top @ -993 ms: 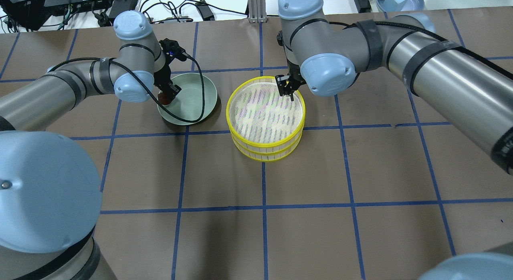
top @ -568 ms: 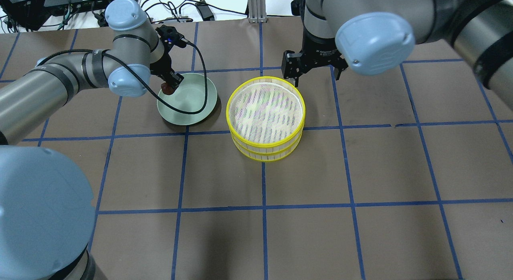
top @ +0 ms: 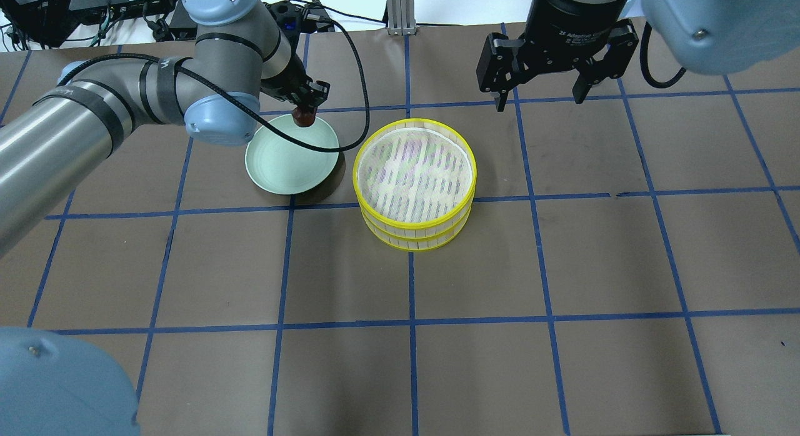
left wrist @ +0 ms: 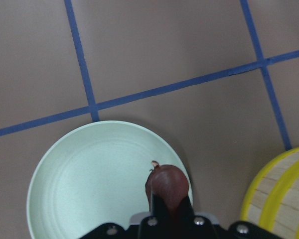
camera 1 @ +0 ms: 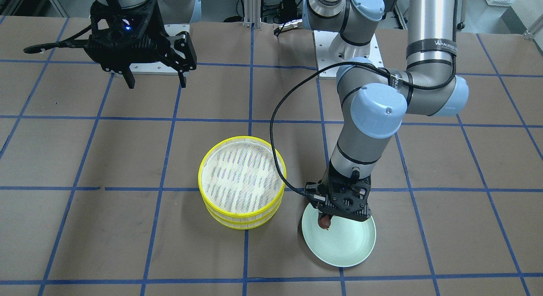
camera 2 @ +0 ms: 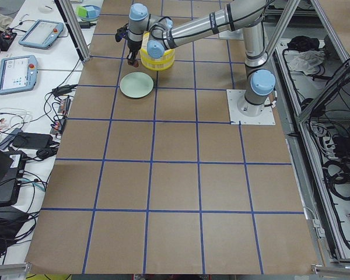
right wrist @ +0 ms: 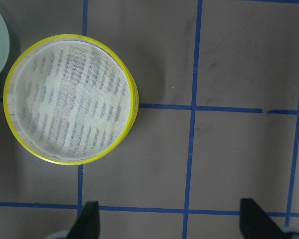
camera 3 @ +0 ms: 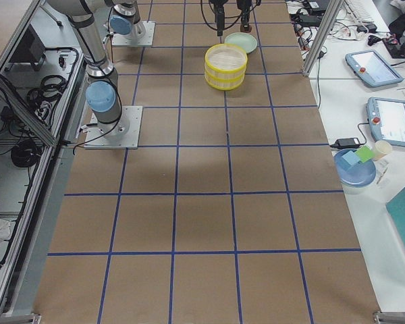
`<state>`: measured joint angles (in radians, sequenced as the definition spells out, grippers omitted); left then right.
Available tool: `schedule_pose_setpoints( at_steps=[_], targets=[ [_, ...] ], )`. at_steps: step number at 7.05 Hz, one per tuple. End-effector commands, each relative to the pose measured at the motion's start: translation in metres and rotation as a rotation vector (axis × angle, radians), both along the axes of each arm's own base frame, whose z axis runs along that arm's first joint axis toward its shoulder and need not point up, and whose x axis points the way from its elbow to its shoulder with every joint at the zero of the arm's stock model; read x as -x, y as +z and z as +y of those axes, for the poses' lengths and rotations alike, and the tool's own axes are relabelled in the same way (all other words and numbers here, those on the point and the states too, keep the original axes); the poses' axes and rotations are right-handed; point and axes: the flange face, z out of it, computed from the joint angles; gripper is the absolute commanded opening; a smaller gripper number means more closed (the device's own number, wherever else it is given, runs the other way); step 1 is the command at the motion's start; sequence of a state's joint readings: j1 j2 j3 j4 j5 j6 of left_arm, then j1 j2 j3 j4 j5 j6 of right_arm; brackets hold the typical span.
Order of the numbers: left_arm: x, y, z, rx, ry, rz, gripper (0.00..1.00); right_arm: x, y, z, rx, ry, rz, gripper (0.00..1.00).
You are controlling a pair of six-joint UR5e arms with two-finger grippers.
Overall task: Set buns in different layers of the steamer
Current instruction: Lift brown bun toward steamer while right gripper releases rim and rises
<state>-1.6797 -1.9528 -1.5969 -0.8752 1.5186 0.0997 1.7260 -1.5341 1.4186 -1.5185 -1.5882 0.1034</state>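
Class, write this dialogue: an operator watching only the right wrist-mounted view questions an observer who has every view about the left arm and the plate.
Operator: What is the left gripper doing?
Observer: The left gripper is shut on the dark brown bun, above the green plate at its rim.
Operator: Is anything else on that plate?
Observer: No. The rest of the plate is bare, and no other bun shows on it.

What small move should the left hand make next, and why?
Probably carry the dark bun sideways over the top layer of the steamer: the left hand holds it above the plate's rim, that layer looks empty, and the right hand is clear.
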Motion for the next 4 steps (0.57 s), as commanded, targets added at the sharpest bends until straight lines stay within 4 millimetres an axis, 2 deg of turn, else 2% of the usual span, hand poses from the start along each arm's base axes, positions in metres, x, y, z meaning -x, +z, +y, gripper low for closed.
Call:
schedule_pose_setpoints(
  at_steps=[1, 3, 4],
  targets=[
    [0.055, 0.025, 0.030, 0.011, 0.074, 0.062, 0.00, 0.004, 0.000, 0.004, -0.008, -0.006, 0.011, 0.99],
    [0.103, 0.013, 0.049, -0.057, 0.208, 0.169, 0.00, 0.006, -0.002, 0.009, -0.010, -0.009, 0.010, 0.99],
    [0.115, 0.004, 0.057, -0.082, 0.204, 0.186, 0.00, 0.006, -0.004, 0.011, -0.007, -0.008, 0.010, 0.99]
  ],
)
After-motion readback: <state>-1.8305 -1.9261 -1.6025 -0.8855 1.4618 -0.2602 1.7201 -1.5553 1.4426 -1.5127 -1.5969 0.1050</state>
